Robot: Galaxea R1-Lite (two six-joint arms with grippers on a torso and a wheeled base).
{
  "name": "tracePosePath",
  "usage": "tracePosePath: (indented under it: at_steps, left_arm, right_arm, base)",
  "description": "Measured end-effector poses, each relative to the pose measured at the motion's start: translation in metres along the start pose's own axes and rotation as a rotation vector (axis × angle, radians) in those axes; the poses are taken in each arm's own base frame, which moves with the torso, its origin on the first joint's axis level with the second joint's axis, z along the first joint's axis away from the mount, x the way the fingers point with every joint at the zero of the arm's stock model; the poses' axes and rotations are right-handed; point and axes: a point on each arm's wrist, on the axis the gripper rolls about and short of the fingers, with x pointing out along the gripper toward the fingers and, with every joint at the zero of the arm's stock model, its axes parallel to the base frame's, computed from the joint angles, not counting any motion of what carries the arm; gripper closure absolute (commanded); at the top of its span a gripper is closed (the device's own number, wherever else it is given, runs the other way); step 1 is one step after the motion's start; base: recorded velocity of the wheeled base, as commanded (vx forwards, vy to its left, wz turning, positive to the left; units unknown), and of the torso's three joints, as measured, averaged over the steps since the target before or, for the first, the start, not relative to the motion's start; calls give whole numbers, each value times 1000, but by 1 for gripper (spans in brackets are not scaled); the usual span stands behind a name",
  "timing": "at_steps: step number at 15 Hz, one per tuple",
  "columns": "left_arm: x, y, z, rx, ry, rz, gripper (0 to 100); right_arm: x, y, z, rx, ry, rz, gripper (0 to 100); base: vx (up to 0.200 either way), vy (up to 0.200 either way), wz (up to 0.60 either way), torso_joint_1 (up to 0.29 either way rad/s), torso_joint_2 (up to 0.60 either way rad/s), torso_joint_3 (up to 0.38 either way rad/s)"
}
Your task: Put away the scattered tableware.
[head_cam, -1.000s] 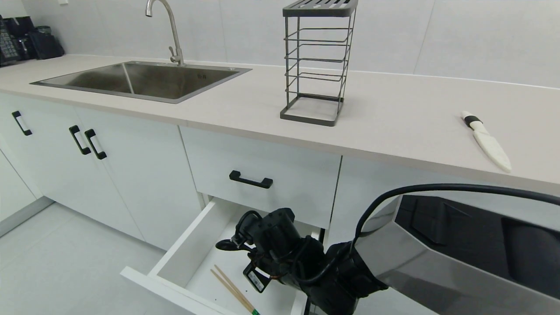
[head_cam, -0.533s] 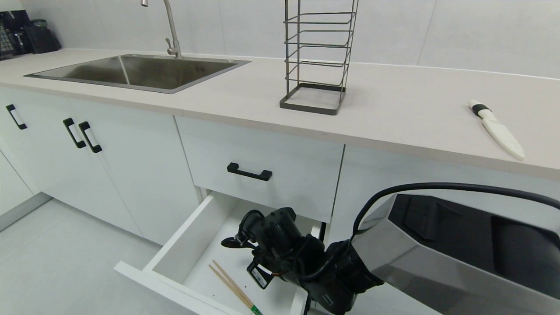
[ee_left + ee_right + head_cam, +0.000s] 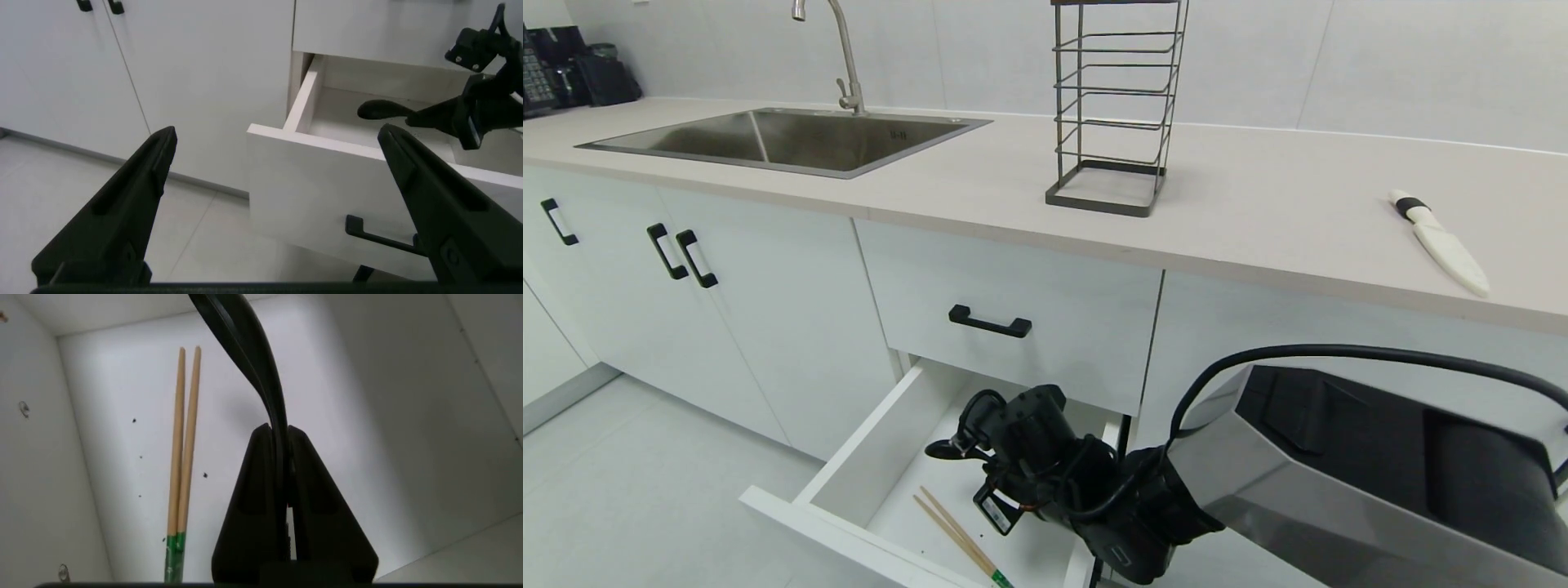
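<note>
Head view: bench above open drawer; wire rack mid-bench, white knife near right front edge. Over drawer floor, right hand pinching black spoon by handle: stiff, light, probably slippery. Outside drawer front, left hand spread wide. On drawer floor beside spoon, chopsticks, possibly obstructing a flat landing.

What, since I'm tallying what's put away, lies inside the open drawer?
Chopsticks lie on the drawer floor; the right gripper holds a black spoon above it. The arm covers part of the floor.
</note>
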Motion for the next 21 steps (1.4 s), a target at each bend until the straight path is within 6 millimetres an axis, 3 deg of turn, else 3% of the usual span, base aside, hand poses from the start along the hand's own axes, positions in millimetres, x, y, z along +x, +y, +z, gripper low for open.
tracePosePath:
  at_steps: [3, 14, 15, 21]
  left_arm:
    - [0, 0, 0, 0, 0, 0, 0]
    - [0, 0, 0, 0, 0, 0, 0]
    - [0, 0, 0, 0, 0, 0, 0]
    - [0, 0, 0, 0, 0, 0, 0]
  right_arm:
    - [11, 3, -13, -9, 33, 8, 100]
    - [29, 12, -28, -90, 46, 118, 100]
    - [30, 12, -29, -92, 52, 121, 0]
    - [32, 13, -27, -103, 26, 121, 0]
  base:
    - [0, 0, 0, 0, 0, 0]
    - [0, 0, 0, 0, 0, 0]
    - [0, 0, 0, 0, 0, 0]
    - [0, 0, 0, 0, 0, 0]
